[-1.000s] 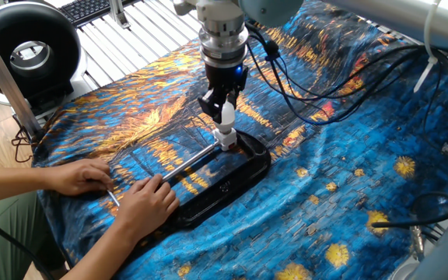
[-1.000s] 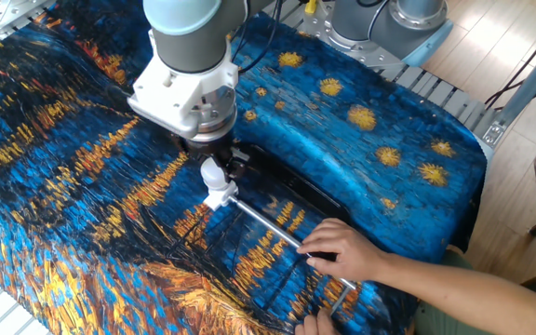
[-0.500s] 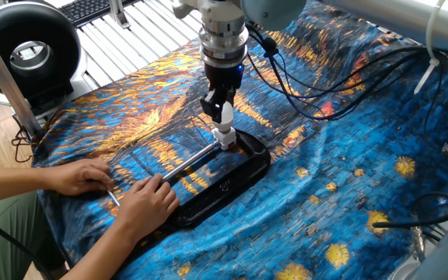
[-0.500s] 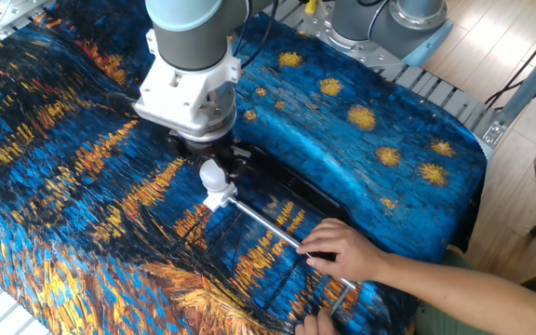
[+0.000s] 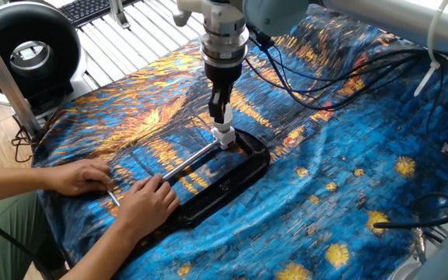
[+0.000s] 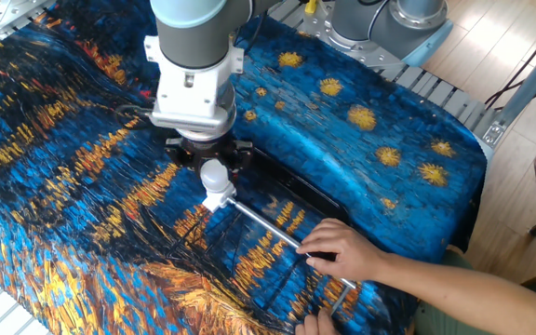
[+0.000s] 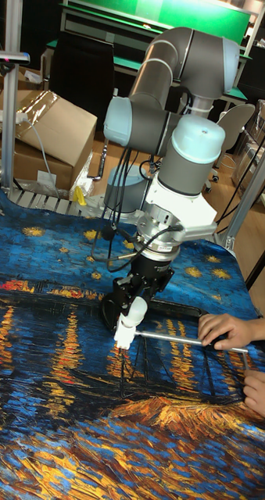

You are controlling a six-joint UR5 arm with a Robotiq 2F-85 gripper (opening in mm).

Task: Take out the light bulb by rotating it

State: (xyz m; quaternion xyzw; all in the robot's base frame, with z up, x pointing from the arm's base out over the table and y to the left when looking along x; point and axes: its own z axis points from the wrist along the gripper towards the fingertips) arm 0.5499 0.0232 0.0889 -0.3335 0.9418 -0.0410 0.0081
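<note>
Overhead, the arm point(image 6: 194, 37) points straight down at the table point(image 5: 348, 179), which is draped in a blue and orange painted cloth point(image 6: 54, 214); the end effector point(image 6: 211, 160) hangs right over the bulb point(image 6: 212, 173); in one fixed view its dark fingers point(image 5: 219, 103) sit on either side of the bulb's point(image 5: 224, 126) upper part, close against it, though whether they truly pinch it or merely flank it I cannot tell; the tall fixed view shows the end effector point(image 7: 129, 306) with the white bulb point(image 7: 134, 309) between its tips, again too small to judge contact.

The bulb stands upright in a small white socket point(image 6: 218, 197); the socket point(image 5: 225, 141) sits at the end of a thin metal rod point(image 5: 189, 161), above a black tray point(image 5: 243, 175) that lies on the cloth; the rod point(image 6: 277, 231) runs from the socket toward a person's hands.

One hand point(image 6: 342, 251) rests on the rod's far end, near the tray's edge; in one fixed view both hands show, the nearer hand point(image 5: 142, 204) curled around the rod and the other hand point(image 5: 76, 176) just beside it on the cloth; black cables point(image 5: 317, 85) trail from the arm across the table.
</note>
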